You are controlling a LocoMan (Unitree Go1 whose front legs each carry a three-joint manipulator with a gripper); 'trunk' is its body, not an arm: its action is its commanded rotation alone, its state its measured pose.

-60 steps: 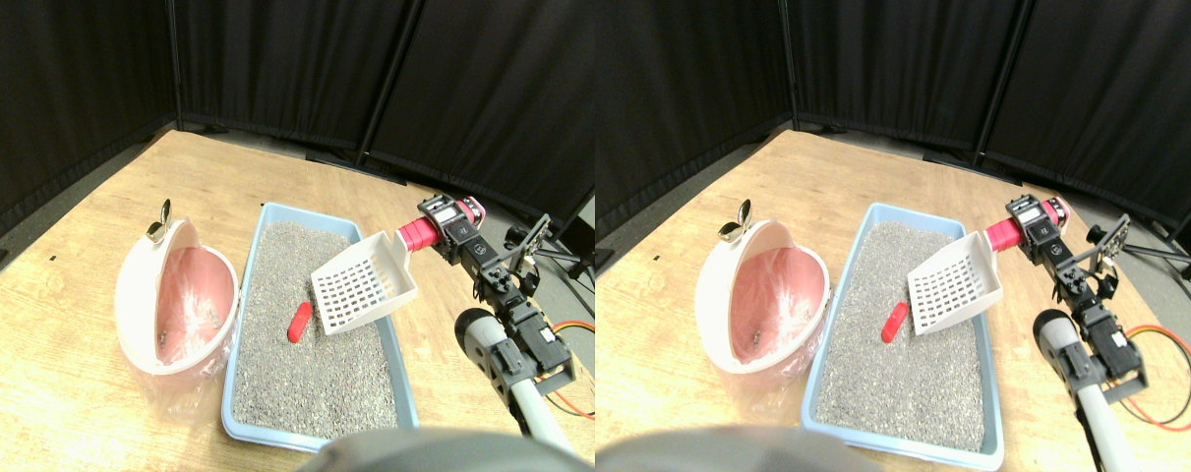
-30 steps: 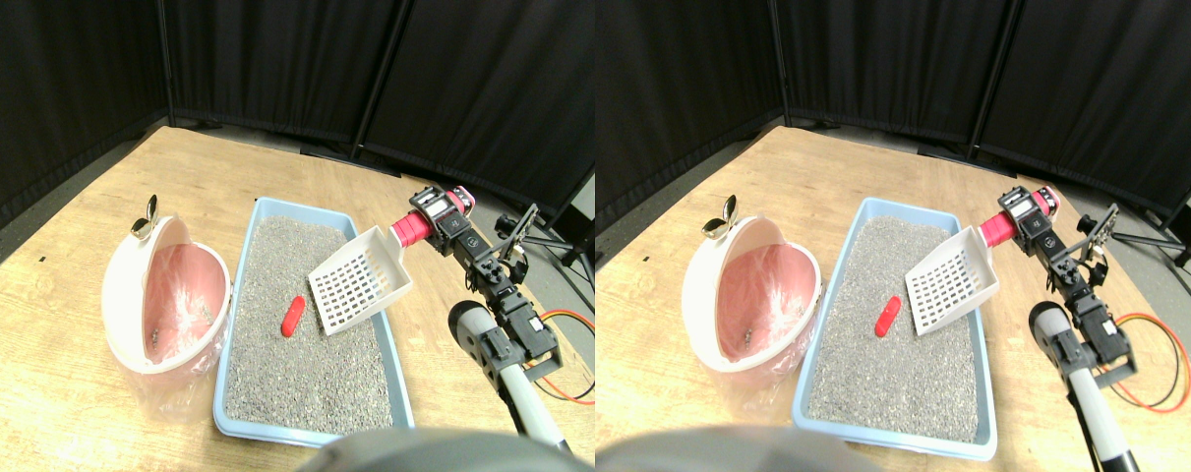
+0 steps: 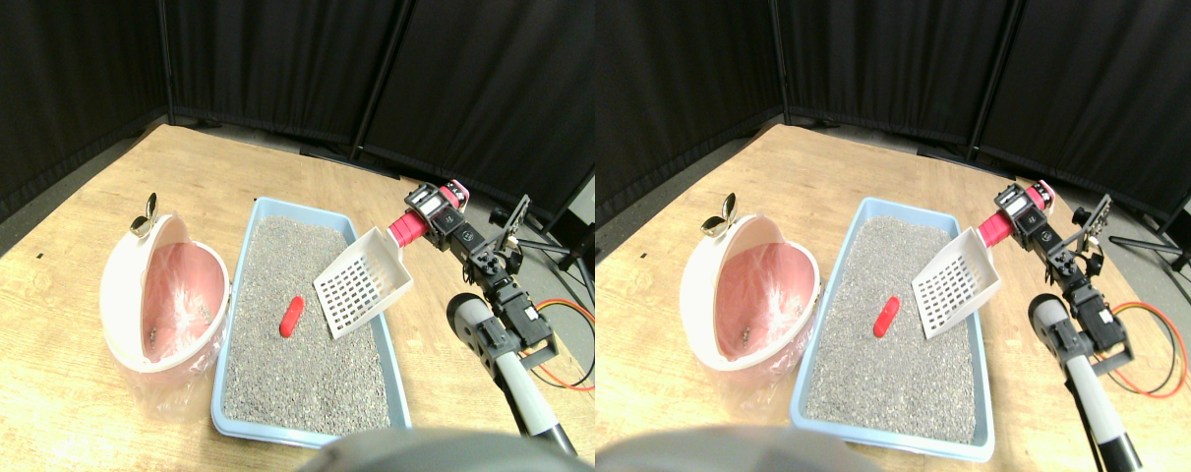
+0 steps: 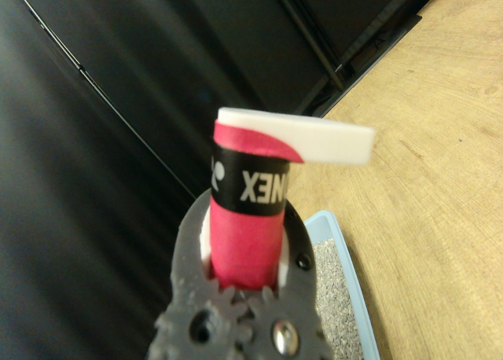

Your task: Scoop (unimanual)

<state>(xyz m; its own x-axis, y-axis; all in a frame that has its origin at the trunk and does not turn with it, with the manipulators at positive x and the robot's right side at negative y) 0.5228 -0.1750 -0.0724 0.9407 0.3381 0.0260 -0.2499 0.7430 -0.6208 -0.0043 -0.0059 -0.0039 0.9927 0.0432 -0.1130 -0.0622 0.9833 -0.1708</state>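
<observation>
Our right claw (image 3: pixel 436 209) pinches the white scoop (image 3: pixel 362 285) by its red-wrapped handle (image 4: pixel 245 234) above the litter tray (image 3: pixel 261 221). The red pellet (image 3: pixel 291 316) lies mid-tray on the grit, just left of the scoop's lip, long axis running along the tray.

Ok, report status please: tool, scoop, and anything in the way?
Tool shut on scoop handle. Scoop tilted above litter, beside red piece. Nothing in the way.
</observation>
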